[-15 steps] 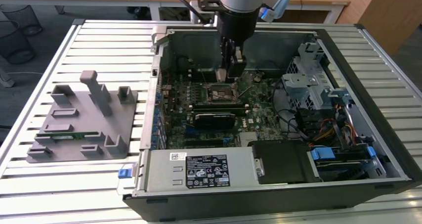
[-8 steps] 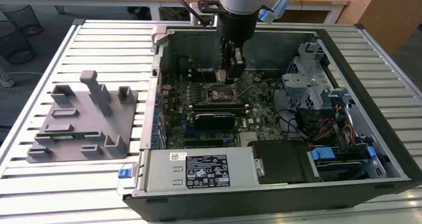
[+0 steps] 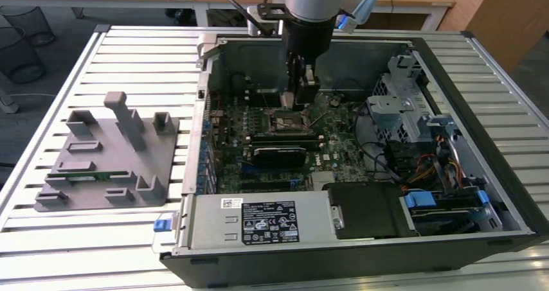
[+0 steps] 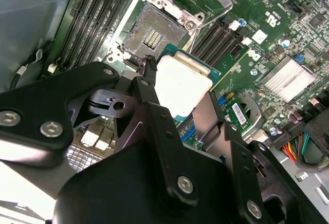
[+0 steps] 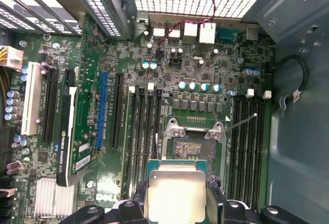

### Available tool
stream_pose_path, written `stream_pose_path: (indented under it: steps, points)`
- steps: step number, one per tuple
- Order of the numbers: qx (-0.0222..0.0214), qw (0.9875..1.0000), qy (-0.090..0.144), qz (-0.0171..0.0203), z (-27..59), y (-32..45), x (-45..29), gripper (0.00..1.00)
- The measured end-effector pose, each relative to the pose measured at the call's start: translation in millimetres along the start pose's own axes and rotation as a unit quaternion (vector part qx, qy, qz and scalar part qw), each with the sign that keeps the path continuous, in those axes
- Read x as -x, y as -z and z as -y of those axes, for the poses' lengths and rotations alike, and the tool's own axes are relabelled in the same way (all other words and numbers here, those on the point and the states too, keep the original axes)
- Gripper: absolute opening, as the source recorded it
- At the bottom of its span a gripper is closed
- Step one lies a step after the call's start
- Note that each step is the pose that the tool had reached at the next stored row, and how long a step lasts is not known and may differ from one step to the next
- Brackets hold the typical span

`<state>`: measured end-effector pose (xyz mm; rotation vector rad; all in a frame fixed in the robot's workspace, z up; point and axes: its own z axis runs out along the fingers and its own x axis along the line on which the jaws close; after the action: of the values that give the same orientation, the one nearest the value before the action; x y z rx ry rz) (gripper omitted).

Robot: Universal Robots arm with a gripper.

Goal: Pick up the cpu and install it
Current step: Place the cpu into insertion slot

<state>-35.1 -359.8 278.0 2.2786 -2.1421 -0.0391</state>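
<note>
Gripping the cpu [image 5: 176, 193] at two opposite edges, fingers [image 4: 145, 82] of the gripper [image 4: 180, 86] closed on it. Hovering it just above the open socket [image 5: 193, 149], not touching, at upper centre of the exterior view, inside the computer case [image 3: 360, 255]. Picking up seeming done; seating in the socket not yet done.

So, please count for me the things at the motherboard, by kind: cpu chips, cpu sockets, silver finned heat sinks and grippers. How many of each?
cpu: 1, held in the gripper above the board
socket: 1, open and empty
finned heat sink: 1
gripper: 1
Total: 4
</note>
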Motion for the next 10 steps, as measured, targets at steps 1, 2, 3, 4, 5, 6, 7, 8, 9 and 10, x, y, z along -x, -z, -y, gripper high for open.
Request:
stream_pose_path:
  steps: [1,2,3,4,5,6,7,8,9,10]
  points:
    - [0.0000,1.0000,0.000,0.0001,0.1,-0.9,0.7,0.53]
    - [0.0001,1.0000,0.000,0.0002,0.2,-1.9,1.2,0.53]
    - [0.0001,1.0000,0.000,0.0002,0.3,-3.0,1.8,0.53]
    - [0.0002,1.0000,0.000,0.0001,0.4,-4.2,2.3,0.53]
    - [0.0003,1.0000,0.000,0.0000,0.4,-5.4,2.9,0.53]
    - [0.0003,1.0000,0.000,0.0000,0.5,-6.7,3.6,0.53]
    - [0.0003,1.0000,0.000,0.0000,0.6,-8.0,4.2,0.53]
    - [0.0003,1.0000,-0.001,0.0000,0.6,-9.1,4.9,0.53]
    - [0.0003,1.0000,-0.002,0.0001,0.7,-10.3,5.3,0.53]
    - [0.0002,1.0000,-0.003,0.0002,0.8,-11.3,5.5,0.53]
